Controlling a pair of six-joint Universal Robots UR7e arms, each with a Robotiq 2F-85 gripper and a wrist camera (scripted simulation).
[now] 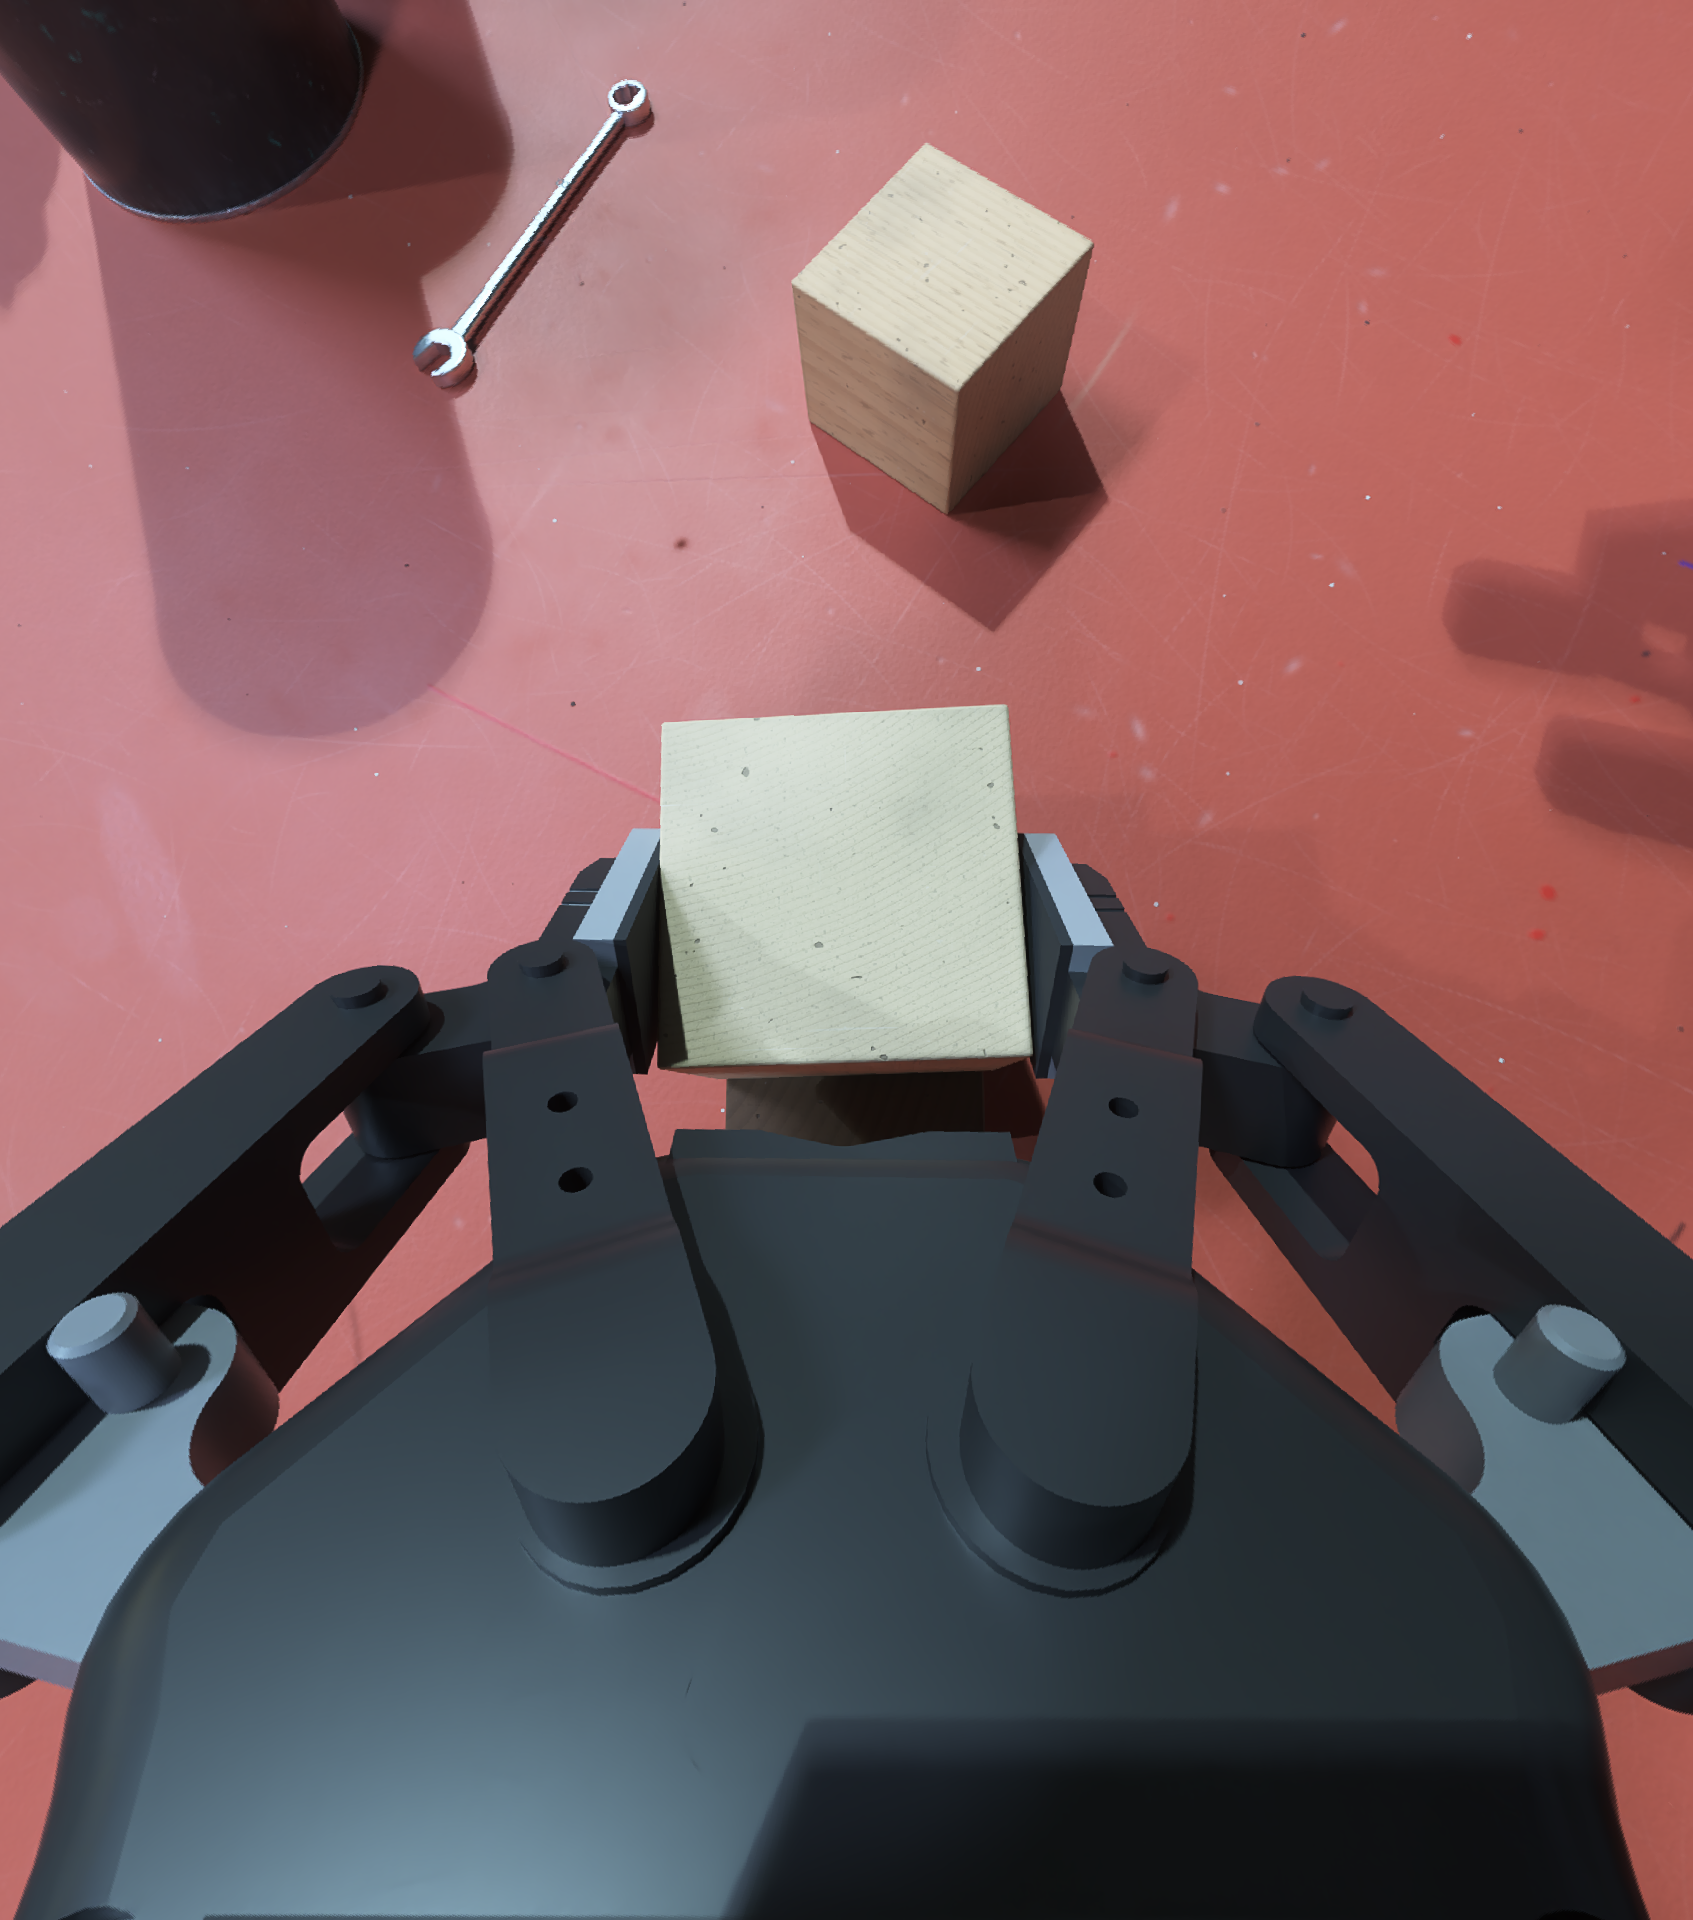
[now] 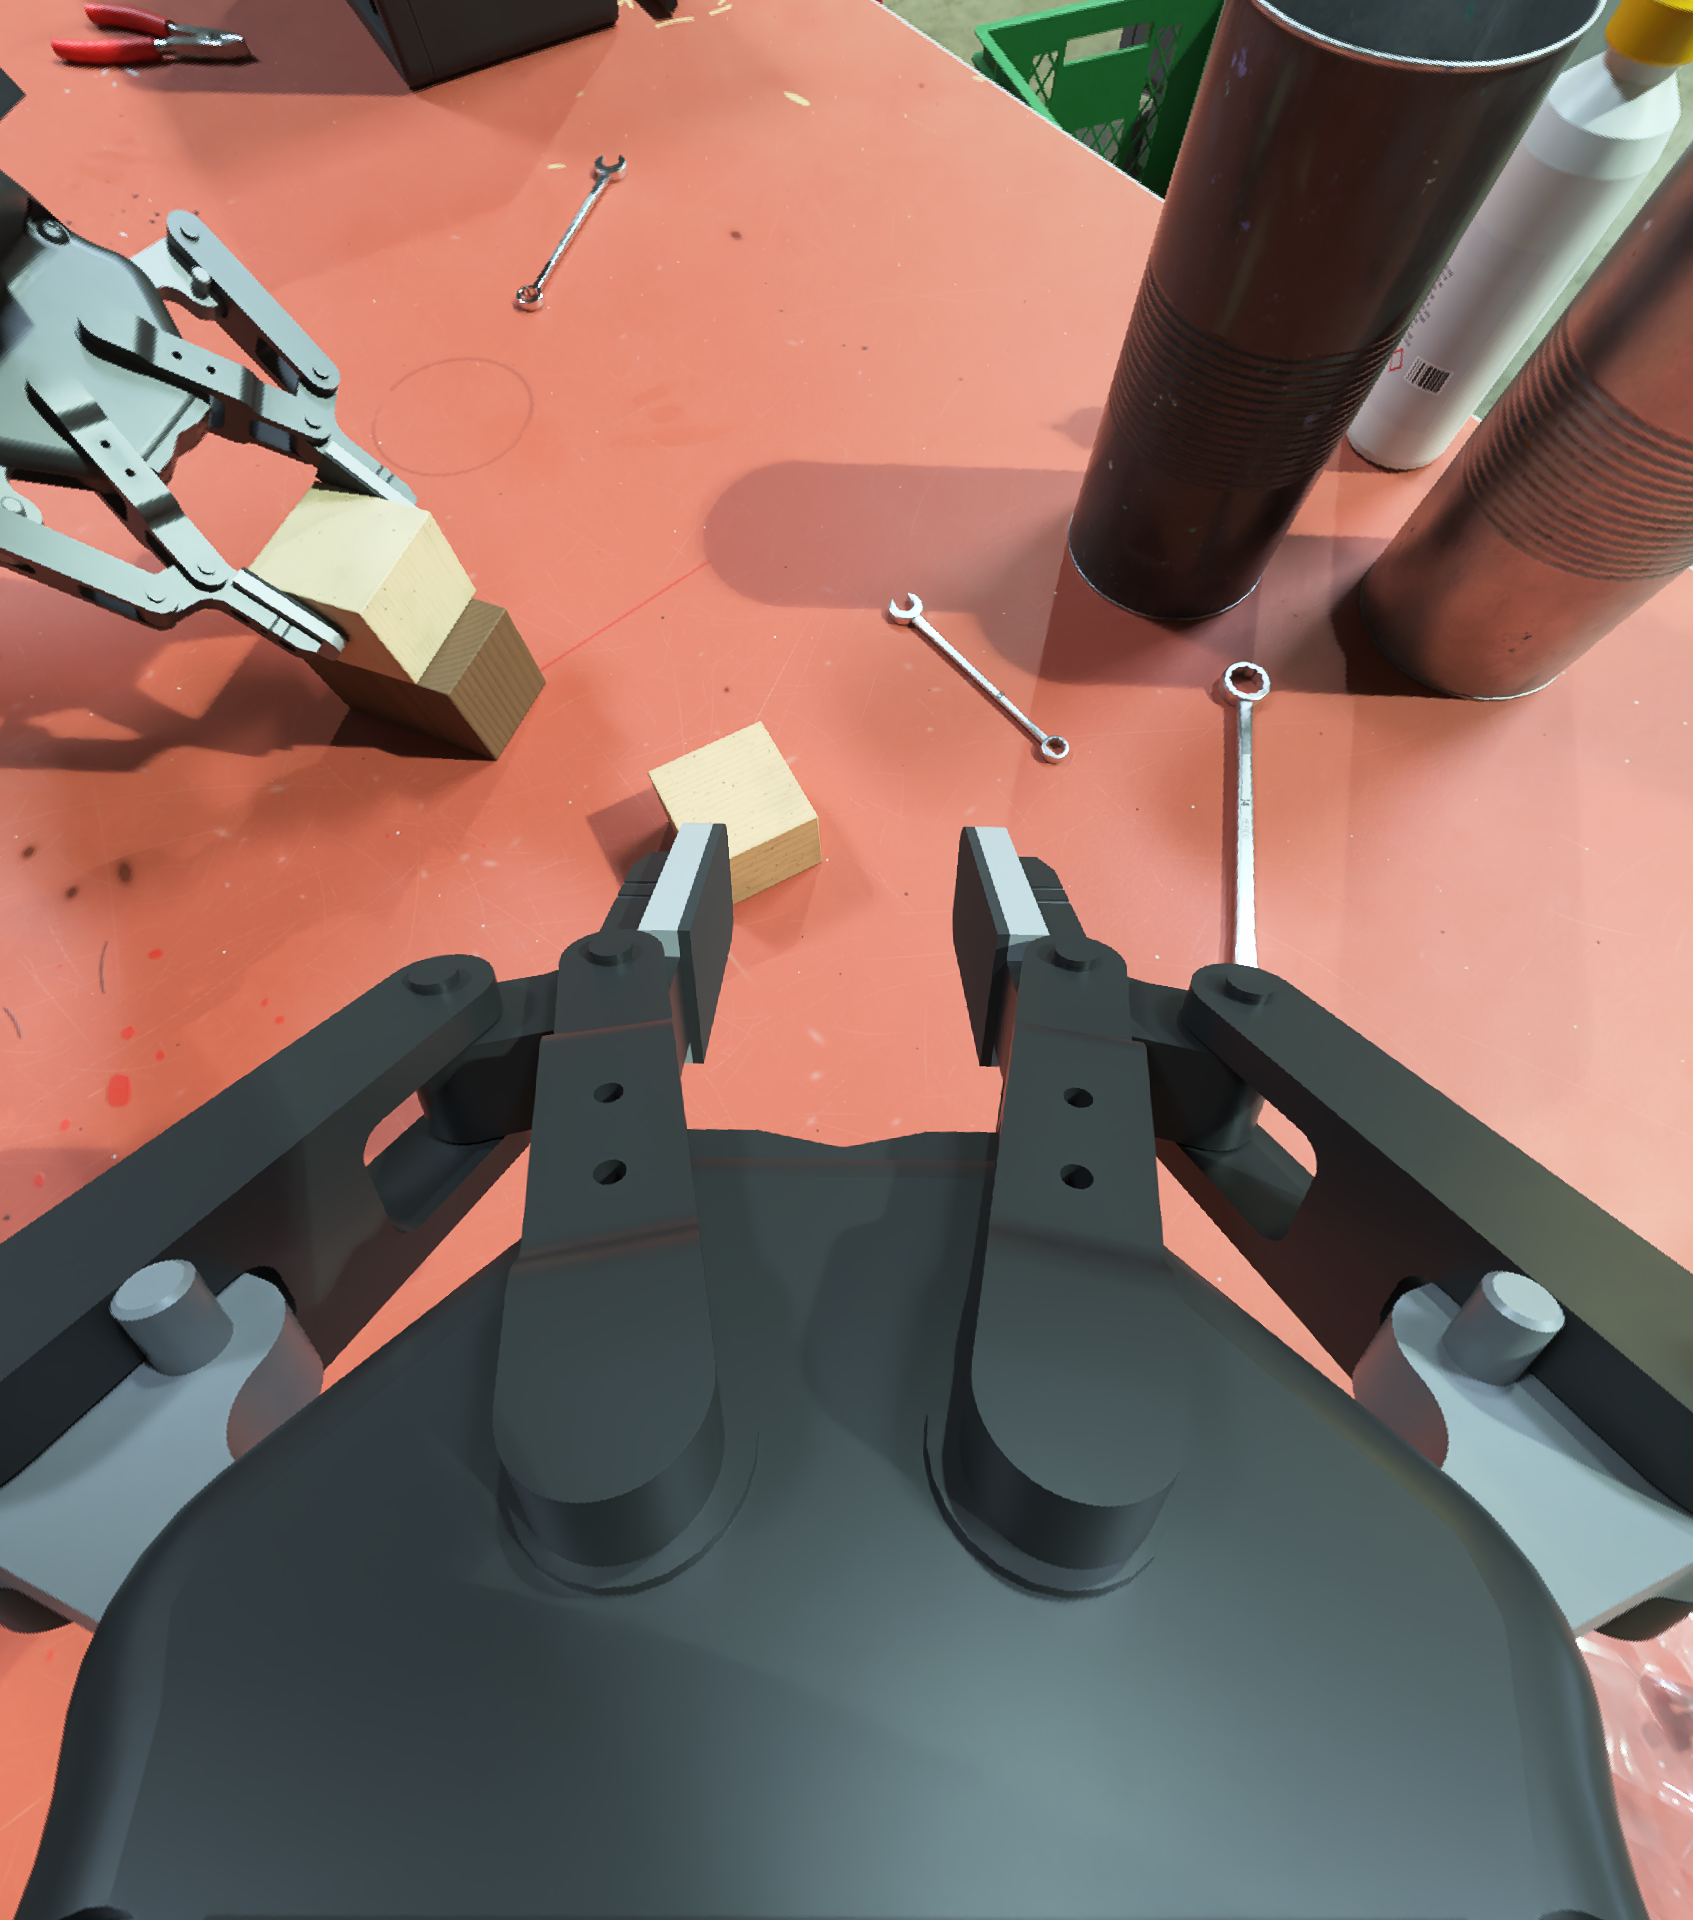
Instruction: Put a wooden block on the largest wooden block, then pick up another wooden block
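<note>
Left gripper point(image 1: 842, 935): pads pressed on both sides of a pale block point(image 1: 842, 883), centre of the left wrist view. Under it a darker block point(image 1: 852, 1110) shows only as a sliver. In the right wrist view, upper left, the same gripper point(image 2: 343, 566) holds the pale block point(image 2: 374, 582) on the larger, darker block point(image 2: 483, 675), which stands on the table point(image 2: 821, 364); the two touch, with the upper one tilted.

Right gripper point(image 2: 837, 935): fingers apart, nothing between them. A small block point(image 2: 748, 800) lies on the table just beyond its left fingertip point(image 2: 691, 894), partly hidden by it; contact cannot be told. In the left wrist view this block point(image 1: 935, 322) sits at upper centre, apart from the stack.

Also on the table: three wrenches point(image 2: 977, 675), two tall cans point(image 2: 1309, 312), right of frame.
</note>
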